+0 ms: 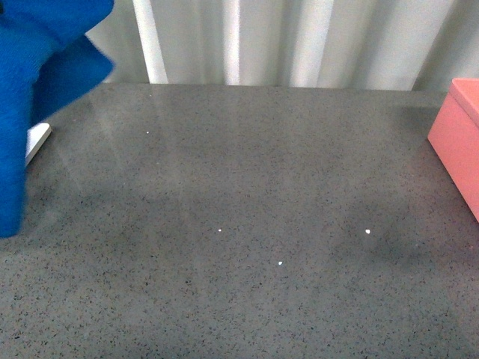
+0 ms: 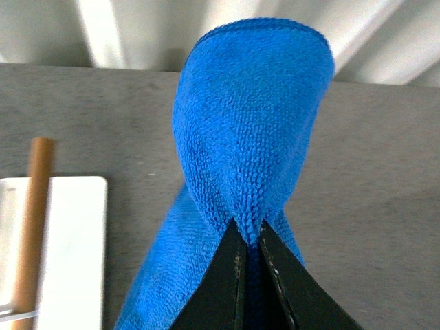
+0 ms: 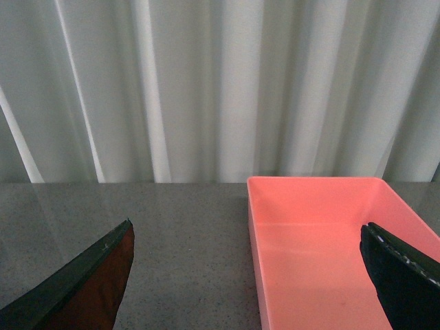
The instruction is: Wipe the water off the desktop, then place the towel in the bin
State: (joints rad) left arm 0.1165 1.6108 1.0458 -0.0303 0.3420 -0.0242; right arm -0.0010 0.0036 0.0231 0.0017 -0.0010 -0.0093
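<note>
The blue fluffy towel hangs lifted at the far left of the front view, above the dark-grey speckled desktop. In the left wrist view my left gripper is shut on the towel, which bunches up and loops over beyond the two black fingertips. The salmon-pink bin stands at the desktop's right edge, partly cut off. The right wrist view looks into the bin, which has nothing in it. My right gripper is open, its fingers wide apart, one over the bin, one over the desktop.
A flat white board lies on the desktop at the left, with a brown rod across it; its corner shows under the towel in the front view. Pale pleated curtains close off the back edge.
</note>
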